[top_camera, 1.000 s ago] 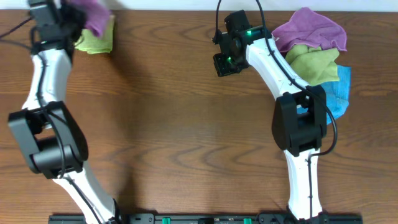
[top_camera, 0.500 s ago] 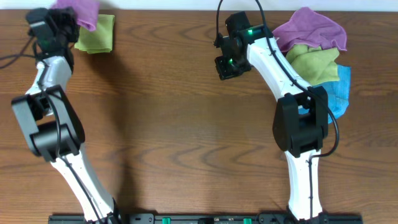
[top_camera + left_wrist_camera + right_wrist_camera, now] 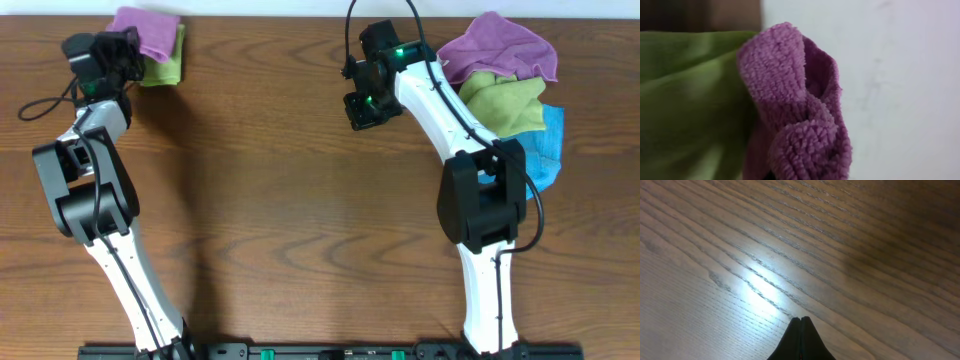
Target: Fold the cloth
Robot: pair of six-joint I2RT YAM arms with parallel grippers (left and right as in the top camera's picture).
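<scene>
A purple cloth (image 3: 147, 28) lies bunched on a folded green cloth (image 3: 167, 66) at the table's far left corner. My left gripper (image 3: 122, 52) is at the purple cloth's left edge. In the left wrist view a bunched purple fold (image 3: 800, 115) fills the middle down to the jaws and looks pinched, with the green cloth (image 3: 685, 100) beside it. The fingers themselves are hidden. My right gripper (image 3: 364, 103) is shut and empty over bare table (image 3: 801, 325).
A pile of cloths sits at the far right: purple (image 3: 500, 45) on top, green (image 3: 508, 100) below, blue (image 3: 548, 150) at the bottom. The wooden table (image 3: 280, 200) ends at a white far edge just behind the left cloths.
My left gripper has moved down and to the right, and the purple cloth has come with it and now rests on the green cloth. The right arm has hardly moved.
</scene>
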